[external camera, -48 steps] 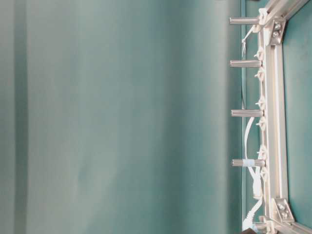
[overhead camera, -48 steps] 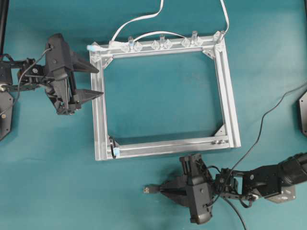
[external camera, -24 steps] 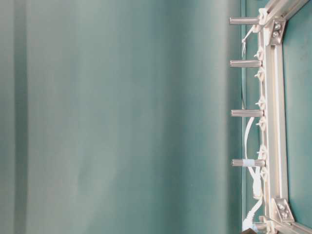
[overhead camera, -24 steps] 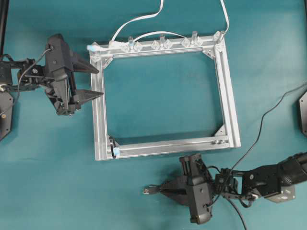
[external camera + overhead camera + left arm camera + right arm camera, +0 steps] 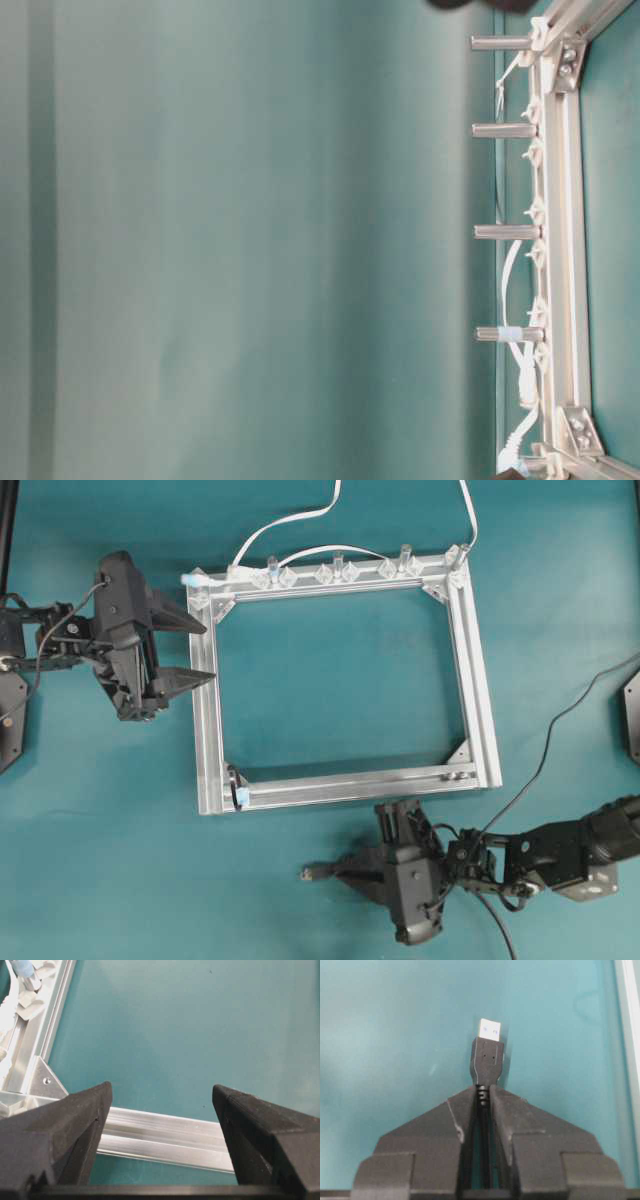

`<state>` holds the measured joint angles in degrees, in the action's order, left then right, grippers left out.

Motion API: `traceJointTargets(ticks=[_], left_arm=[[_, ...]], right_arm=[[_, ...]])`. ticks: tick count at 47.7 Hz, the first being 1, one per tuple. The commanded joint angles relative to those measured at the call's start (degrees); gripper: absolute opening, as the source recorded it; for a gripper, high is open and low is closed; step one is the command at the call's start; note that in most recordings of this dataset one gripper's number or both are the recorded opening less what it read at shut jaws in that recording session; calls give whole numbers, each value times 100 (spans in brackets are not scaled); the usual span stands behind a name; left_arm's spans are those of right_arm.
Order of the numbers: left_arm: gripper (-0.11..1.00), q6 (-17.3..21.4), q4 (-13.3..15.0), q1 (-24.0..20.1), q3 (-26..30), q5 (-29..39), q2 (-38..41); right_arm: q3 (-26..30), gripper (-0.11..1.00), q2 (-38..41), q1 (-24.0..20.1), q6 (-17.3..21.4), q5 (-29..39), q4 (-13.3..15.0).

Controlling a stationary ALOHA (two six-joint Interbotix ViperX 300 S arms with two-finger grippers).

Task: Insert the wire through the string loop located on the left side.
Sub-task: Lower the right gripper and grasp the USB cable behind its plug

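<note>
The wire is gripped just behind its plug by the right pincer, whose jaws are clenched on the strain relief; the silvery tip projects forward past the fingertips. In the overhead view the plug lies low over the desk, below the bottom rail of the aluminium frame, with its long axis running horizontally in that view and its tip pointing toward the left. The string loop, marked by a pale tab, sits at the frame's lower-left corner, up and to the left of the plug and apart from it. The right arm is the nearer one. The left pincer stands released, jaws wide, beside the frame's left rail near its upper end, holding nothing. The right wrist view shows the grip and the plug's orientation but not the loop; the overhead view shows both. The table-level view shows only the frame's posts and the white cable.
</note>
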<state>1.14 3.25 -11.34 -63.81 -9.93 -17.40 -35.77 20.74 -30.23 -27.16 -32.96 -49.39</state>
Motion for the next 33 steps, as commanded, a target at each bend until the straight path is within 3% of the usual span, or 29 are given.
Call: traceJointTargets(ticks=[1,11,33], left_arm=[[81,0,-9,18,53,-26,-62],[81,9,-9,18,53,-26,-62],[81,9,-9,18,70,-26,-62]], right_arm=[[35,10,-334,62,-9,-35,0],[26,10,-633,141,-53,-35,0],[18,10,-1151,316,-580,545,-18]])
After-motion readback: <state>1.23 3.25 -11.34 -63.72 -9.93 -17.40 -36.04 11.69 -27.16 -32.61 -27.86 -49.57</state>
